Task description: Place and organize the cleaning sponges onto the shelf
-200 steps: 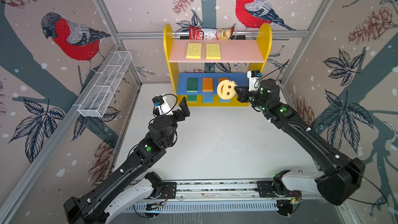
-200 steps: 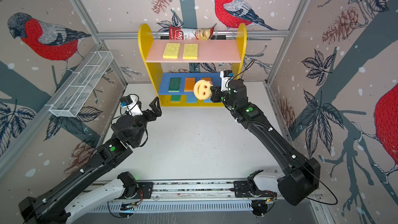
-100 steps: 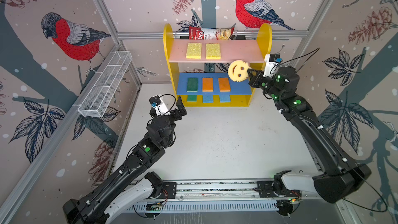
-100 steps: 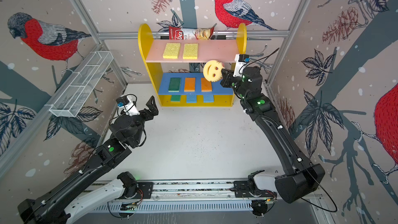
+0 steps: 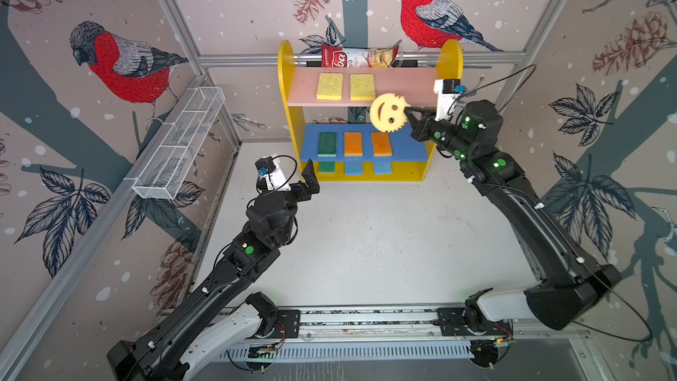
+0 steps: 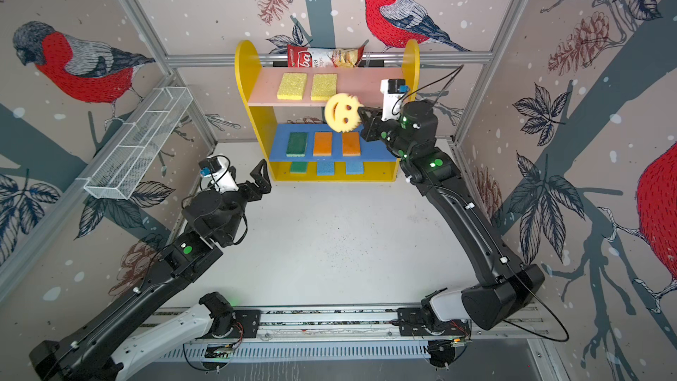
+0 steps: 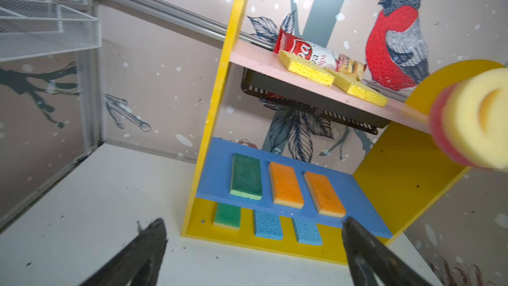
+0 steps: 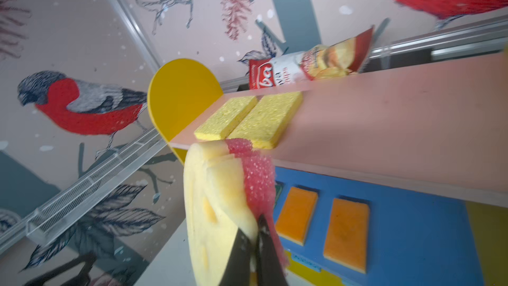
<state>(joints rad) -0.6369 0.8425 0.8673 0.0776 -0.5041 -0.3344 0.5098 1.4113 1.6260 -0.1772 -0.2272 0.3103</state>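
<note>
Right jaws are pinched on the rim of the smiley sponge [image 5: 388,111]. It is a round disc of soft pale-yellow foam with a scalloped edge, cut-out eyes and mouth, and a coarse pink scrub layer on the back. The sponge is held in the air, tilted on edge, just in front of the pink top board [image 5: 406,86] of the shelf [image 5: 289,78]. Contact with the board's front edge cannot be told. The disc is blurred in the left wrist view.

Left jaws are spread wide with nothing between them, and are held high over the table [image 5: 384,243] near the shelf's front left corner.

The shelf is built from flat painted boards, with yellow side panels rounded at the top.
- Pink board: two porous yellow sponges [image 5: 329,86], flat rectangles, are laid side by side and close together.
- Blue middle board [image 5: 412,148]: one green sponge [image 5: 326,144] with a rough scouring face and two orange sponges [image 5: 353,144] are set in a row, apart.
- Yellow base: a second green pad [image 5: 326,167] and two blue sponges [image 5: 353,167] are part hidden under the blue board.

A crinkled red-and-white chips bag [image 5: 357,57] is seen behind the top board. A long white wire-mesh basket [image 5: 179,144] with compartments is mounted on the left wall. A black slotted basket [image 7: 302,100] is seen behind the shelf in the left wrist view.
</note>
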